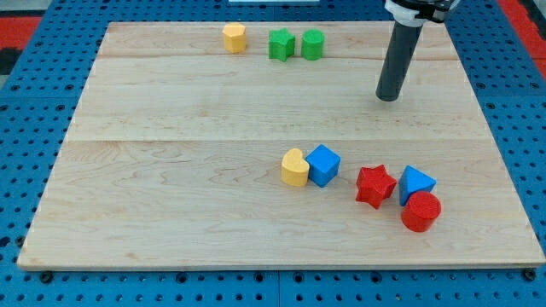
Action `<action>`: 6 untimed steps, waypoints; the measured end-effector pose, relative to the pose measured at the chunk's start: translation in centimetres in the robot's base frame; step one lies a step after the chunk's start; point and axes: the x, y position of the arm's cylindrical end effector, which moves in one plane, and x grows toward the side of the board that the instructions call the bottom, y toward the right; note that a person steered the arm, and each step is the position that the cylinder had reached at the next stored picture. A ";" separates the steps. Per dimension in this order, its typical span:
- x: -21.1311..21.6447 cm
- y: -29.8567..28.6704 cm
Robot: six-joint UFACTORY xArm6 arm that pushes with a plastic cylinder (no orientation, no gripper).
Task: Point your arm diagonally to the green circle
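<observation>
The green circle [312, 43] stands near the board's top edge, just right of a green star [281, 44]. My tip [388, 97] is at the end of the dark rod, on the board to the lower right of the green circle, well apart from it. It touches no block.
A yellow block [234, 37] sits left of the green star. Lower down are a yellow heart [294, 168] touching a blue cube [323, 165], a red star [374, 186], a blue triangle [415, 182] and a red circle [421, 211]. The wooden board [171, 128] lies on a blue pegboard.
</observation>
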 end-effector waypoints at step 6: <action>-17.2 -2.3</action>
